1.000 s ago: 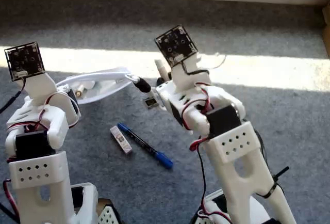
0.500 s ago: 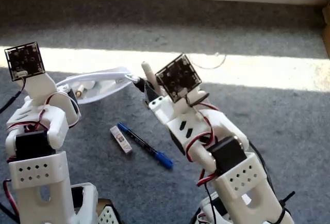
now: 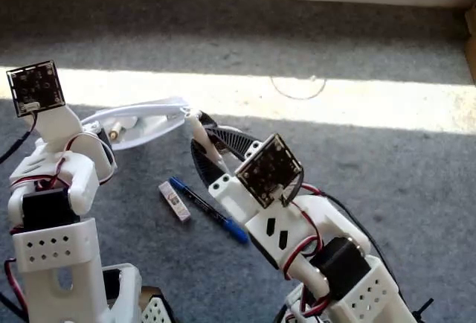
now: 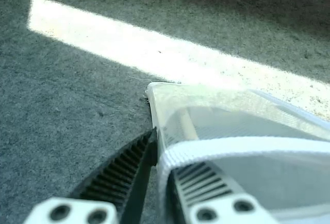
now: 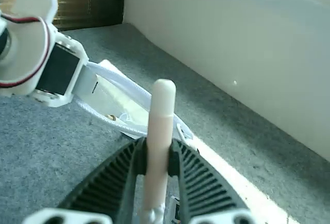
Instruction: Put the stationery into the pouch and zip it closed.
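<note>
Grey carpet bears a blue pen and small eraser.

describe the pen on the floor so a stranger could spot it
In the high view, find the white pouch against the grey carpet; the pen lies slantwise just below it. It is long, thin and dark with blue ends, while the block beside it is short and white.
</note>
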Available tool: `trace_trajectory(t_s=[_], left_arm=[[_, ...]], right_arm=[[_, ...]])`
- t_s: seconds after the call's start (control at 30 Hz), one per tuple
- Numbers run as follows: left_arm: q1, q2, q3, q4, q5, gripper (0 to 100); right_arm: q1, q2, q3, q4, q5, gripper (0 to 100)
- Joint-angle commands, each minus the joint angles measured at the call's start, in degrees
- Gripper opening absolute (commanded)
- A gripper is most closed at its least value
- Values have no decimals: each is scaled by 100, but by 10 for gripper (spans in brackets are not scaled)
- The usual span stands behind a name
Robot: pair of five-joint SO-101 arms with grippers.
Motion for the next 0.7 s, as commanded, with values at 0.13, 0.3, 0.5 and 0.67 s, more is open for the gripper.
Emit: trace_trajectory(t_s=[0.13, 0.3, 0.5, 0.67], left_arm=[[101, -136, -57, -141, 26, 8], [101, -127, -57, -149, 26, 8], [101, -127, -48, -141, 26, 8], [101, -163, 92, -167, 0, 8]], right_arm=[[-154, -180, -48, -259, 18, 9], [-163, -154, 4, -708, 9, 9], [-163, -163, 303, -1956, 9, 6], [-163, -163, 549, -3125, 9, 6]])
